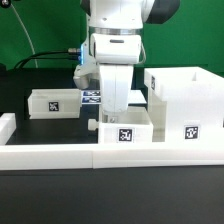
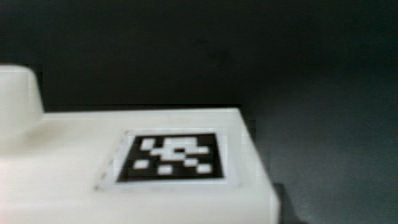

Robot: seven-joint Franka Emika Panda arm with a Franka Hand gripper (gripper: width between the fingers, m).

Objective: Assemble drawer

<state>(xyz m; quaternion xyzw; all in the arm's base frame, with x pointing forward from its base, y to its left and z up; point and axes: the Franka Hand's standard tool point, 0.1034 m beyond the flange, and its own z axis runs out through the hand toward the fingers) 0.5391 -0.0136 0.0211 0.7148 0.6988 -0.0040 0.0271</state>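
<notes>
Pincer (image 1: 118,110) points straight down onto small drawer box (image 1: 140,126); grip state indiscernible.

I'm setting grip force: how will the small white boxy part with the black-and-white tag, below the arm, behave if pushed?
The small white boxy part looks like rigid moulded plastic, so probably stiff and fairly light. Its squat shape and flat faces suggest it would slide rather than roll or tip. Its smooth surface in the wrist view may be slippery.
</notes>
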